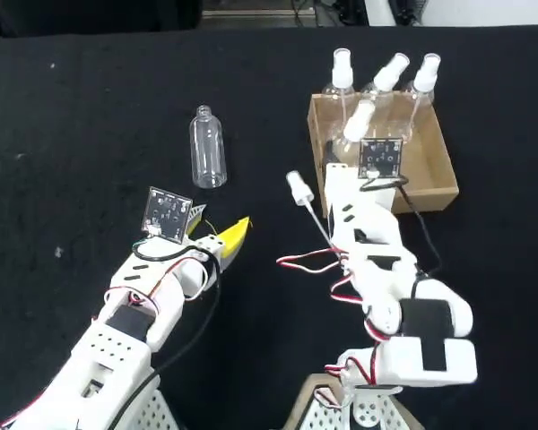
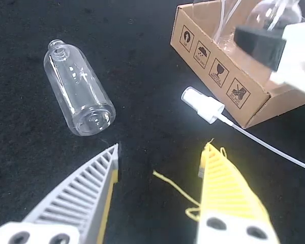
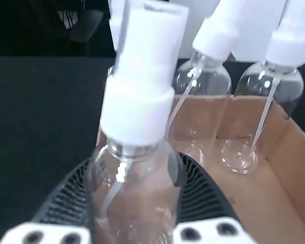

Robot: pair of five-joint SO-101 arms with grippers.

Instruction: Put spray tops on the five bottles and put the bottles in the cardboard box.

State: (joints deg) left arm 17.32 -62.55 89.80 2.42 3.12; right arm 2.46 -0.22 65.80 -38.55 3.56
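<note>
Capped bottle (image 3: 137, 188) is pinched in right tool (image 3: 134, 201) at cardboard box (image 1: 435, 170), probably to set it beside three capped bottles (image 1: 381, 100). Left tool (image 2: 161, 151) is spread over surface (image 2: 30, 168), near uncapped bottle (image 2: 79, 94) and loose spray top (image 2: 203, 105), likely ready to grab.

The black table (image 1: 90, 107) carries three things — bottle (image 1: 208, 148), spray top (image 1: 299, 188), cardboard box (image 1: 428, 170).

The left arm (image 1: 134, 313) slants from the near left corner toward the middle of the worktop (image 1: 72, 134). Its pincer (image 2: 162, 150) hangs above the surface with jaws spread wide, one finger grey and the other yellow. The right arm (image 1: 377, 260) reaches away from its base, its pincer (image 3: 134, 203) clamped round a bottle (image 3: 134, 173).
</note>
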